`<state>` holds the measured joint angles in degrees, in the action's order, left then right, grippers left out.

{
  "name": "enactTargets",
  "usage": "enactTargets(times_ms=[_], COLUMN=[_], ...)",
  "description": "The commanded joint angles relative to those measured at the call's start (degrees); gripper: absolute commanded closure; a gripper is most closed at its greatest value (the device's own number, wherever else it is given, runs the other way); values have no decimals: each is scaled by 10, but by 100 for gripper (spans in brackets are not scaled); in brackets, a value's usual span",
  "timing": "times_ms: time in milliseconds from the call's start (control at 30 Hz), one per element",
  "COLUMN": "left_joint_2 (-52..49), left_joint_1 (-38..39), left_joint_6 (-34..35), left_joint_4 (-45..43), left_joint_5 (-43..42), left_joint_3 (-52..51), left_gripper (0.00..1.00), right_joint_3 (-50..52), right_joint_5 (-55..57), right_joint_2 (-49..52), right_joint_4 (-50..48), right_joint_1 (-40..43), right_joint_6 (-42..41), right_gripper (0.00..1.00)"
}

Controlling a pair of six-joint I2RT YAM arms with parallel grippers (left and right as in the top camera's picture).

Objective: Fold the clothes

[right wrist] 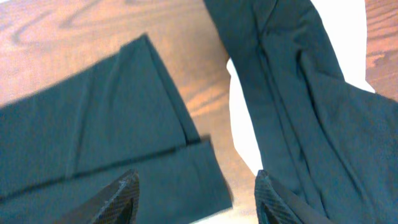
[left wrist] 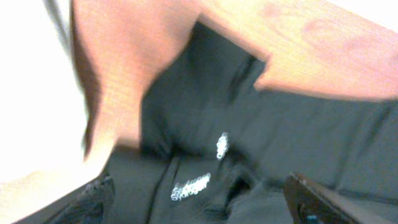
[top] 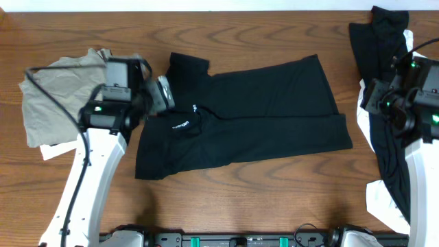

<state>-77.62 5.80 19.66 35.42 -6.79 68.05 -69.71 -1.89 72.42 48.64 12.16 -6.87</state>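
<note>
Left pincer (left wrist: 199, 190) released over the black short-sleeved fabric T-shirt (top: 260, 116), logo end at nine o'clock, likely seeking a fold grip. Right pincer (right wrist: 196, 183) released, three o'clock.

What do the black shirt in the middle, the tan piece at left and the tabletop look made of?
Black T-shirt: soft matte knit, likely cotton jersey; it lies limp with shallow creases. Tan garment: thin matte cloth, rumpled into soft folds; fibre unclear. Table: wood or wood-look laminate, reddish-brown grain, slight sheen.
</note>
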Motion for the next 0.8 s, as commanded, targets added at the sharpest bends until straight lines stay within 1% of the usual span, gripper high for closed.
enactTargets(times_ms=[0,167,300,400,533,667,767], left_joint_2=[-61,-217,-344,-414,-466,-494,-511], left_joint_1=[-22,-49,-64,-70,-74,-74,-74], left_joint_6=[-38,-75,-126,-128,-128,-141,-141], left_joint_4=[-33,-45,-58,-79,-124,-165,-174], left_joint_5=[-53,-93,-167,-183,-186,-198,-198], left_joint_3=[33,142,243,287,299,299,299], left_gripper=[11,10,11,12,19,20,23], right_joint_3=[3,3,3,3,3,3,3], right_joint_5=[-12,-12,-11,-11,-9,-9,-9], right_joint_2=[5,6,6,6,6,6,6], right_joint_4=[30,59,63,67,69,75,75], right_joint_1=[0,0,0,0,0,0,0], right_joint_6=[38,48,48,48,48,48,48], right_gripper=[42,43,43,43,43,43,43])
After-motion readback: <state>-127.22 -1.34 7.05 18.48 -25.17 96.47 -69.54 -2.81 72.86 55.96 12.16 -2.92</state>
